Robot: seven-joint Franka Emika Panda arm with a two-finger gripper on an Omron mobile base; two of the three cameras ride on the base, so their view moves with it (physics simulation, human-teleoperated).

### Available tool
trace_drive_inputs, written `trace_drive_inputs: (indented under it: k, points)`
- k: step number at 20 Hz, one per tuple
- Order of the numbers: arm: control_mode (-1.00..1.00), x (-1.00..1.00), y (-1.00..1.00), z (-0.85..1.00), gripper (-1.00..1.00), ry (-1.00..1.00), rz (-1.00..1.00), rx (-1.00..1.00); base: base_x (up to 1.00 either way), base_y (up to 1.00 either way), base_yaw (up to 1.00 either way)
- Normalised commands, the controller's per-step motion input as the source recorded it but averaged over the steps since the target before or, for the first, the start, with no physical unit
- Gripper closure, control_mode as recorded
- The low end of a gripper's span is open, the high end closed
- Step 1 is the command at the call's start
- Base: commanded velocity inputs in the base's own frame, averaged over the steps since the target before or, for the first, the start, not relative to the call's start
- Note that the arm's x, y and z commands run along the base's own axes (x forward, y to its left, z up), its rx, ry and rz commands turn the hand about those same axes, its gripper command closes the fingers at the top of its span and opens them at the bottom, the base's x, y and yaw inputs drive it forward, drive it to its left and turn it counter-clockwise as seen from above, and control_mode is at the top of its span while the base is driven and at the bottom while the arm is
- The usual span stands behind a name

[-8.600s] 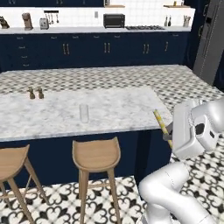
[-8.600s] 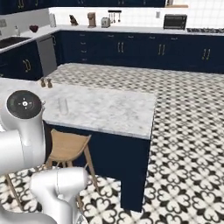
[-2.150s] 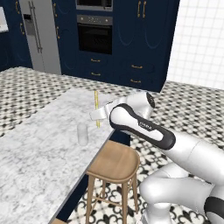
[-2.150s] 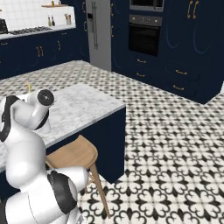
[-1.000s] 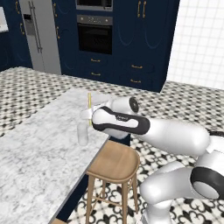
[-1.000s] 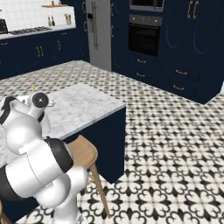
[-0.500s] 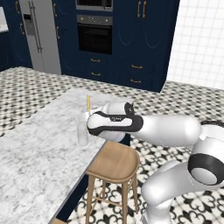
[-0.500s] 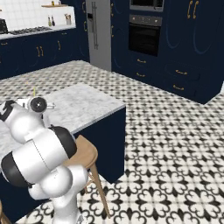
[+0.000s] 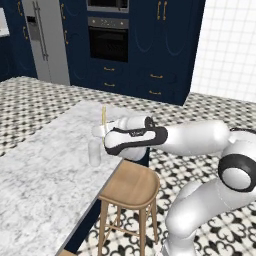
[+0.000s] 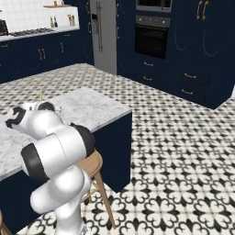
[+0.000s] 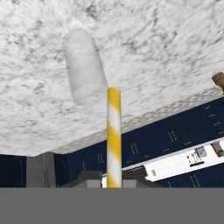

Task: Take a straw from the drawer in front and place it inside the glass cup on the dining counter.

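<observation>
Tool [image 9: 101, 131] clamped on straw [image 11: 113, 135] – just above glass cup [image 9: 94, 152], nr dining counter [image 9: 45, 185] edge – open marble beyond.

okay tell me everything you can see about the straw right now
The straw is a thin, straight stick striped yellow and white in the hand view, pale yellow in the left base view. The gripper is shut around its middle, and it stands upright out of the fingers. It hangs over the dining counter, just beside and above the glass cup, not yet inside it. In the hand view its free end sits next to the cup's rim. Only the gripper touches it.
</observation>
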Motion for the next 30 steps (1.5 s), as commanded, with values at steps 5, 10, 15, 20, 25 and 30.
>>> trace_drive_inputs:
  k: [5, 10, 15, 20, 25, 30]
  points:
    - [-1.0, 0.09, 0.0, -0.32, 1.0, -0.06, 0.0, -0.02, 0.0, 0.0, 0.0]
    - [-1.0, 0.15, 0.0, -0.15, 1.0, -0.03, 0.0, 0.0, 0.0, 0.0, 0.0]
    - [-1.0, 0.1, 0.0, 0.03, 1.0, -0.03, 0.0, 0.0, 0.0, 0.0, 0.0]
    - [-1.0, 0.05, 0.11, 0.19, 1.0, 0.0, -0.02, -0.01, 0.0, 0.0, 0.0]
    - [-1.0, 0.0, 0.42, -0.01, 1.0, 0.0, 0.0, -0.03, 0.0, 0.0, 0.0]
    - [-1.0, -0.08, 0.14, -0.31, 1.0, 0.0, 0.0, -0.01, 0.0, 0.0, 0.0]
